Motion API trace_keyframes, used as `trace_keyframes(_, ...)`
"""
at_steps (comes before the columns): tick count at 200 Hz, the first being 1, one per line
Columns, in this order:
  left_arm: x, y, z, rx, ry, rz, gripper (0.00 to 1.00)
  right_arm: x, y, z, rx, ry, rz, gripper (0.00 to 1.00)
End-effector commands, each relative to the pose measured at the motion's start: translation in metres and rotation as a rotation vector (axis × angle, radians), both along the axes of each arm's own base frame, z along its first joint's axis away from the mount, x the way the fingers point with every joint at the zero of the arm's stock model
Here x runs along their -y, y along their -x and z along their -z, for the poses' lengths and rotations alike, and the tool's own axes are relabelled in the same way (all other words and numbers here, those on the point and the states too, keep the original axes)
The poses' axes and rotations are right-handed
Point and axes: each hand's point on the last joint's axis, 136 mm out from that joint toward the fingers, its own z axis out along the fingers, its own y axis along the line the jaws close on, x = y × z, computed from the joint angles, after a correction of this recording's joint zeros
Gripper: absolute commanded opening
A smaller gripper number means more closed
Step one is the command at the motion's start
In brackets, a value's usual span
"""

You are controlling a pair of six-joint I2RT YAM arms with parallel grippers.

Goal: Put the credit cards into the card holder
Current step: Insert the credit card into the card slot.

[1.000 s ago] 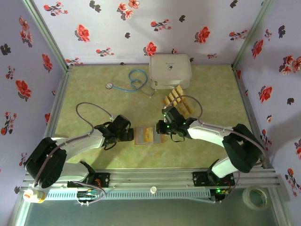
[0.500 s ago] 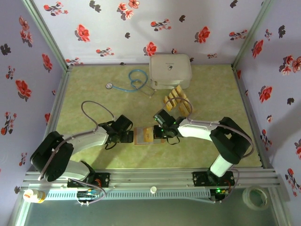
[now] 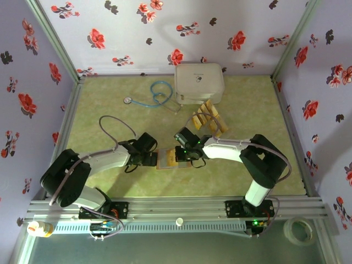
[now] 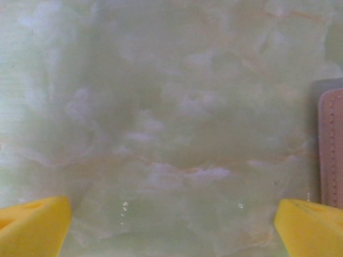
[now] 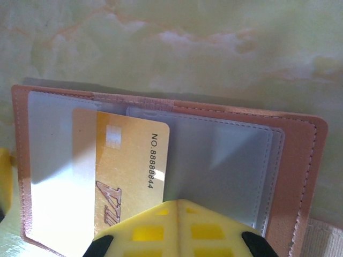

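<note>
Overhead view: card holder lies open and flat on the green marbled table, low centre of the frame, between the two grippers. Left gripper sits at its left edge, right gripper over its right half. Loose stack of gold cards up and to the right of the holder, apart from it and just below the white case. Blue stethoscope left of the case. Roll of tape at the lower right, off the table.

Left wrist view: left gripper has its jaws wide apart, one yellow fingertip in each lower corner, nothing between them but bare table. Pink-brown stitched edge of the card holder runs down the right side, just above the right-hand fingertip. Contact cannot be judged.

Right wrist view: card holder spread open, brown border, pale grey clear pockets inside. One gold card, marked NO.8888844, lies flat in the left half, its left part under the clear pocket film. Right gripper at bottom centre, yellow fingers closed against each other, covering the card's lower end. Whether they pinch the card or only press on it cannot be told.
</note>
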Motion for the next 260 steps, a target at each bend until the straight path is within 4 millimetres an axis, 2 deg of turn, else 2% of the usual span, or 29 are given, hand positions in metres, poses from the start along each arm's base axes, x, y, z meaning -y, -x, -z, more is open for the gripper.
trace_keyframes(1,0.007,-0.005,0.004,-0.010,0.011,0.014,1.00,-0.005,0.000,-0.003,0.012,0.018,-0.019,0.00)
trace_keyframes(119,0.012,-0.004,0.009,-0.017,0.025,0.018,1.00,-0.040,0.003,-0.007,0.000,-0.027,-0.071,0.00)
trace_keyframes(160,0.011,-0.004,0.010,-0.016,0.025,0.018,1.00,-0.030,-0.002,-0.028,0.065,0.006,-0.077,0.00)
trace_keyframes(178,0.011,-0.003,0.012,-0.019,0.026,0.018,1.00,-0.022,-0.005,-0.031,0.082,0.034,-0.070,0.00)
trace_keyframes(260,0.011,-0.002,0.012,-0.016,0.028,0.020,1.00,-0.015,-0.005,-0.011,0.060,0.090,-0.068,0.00)
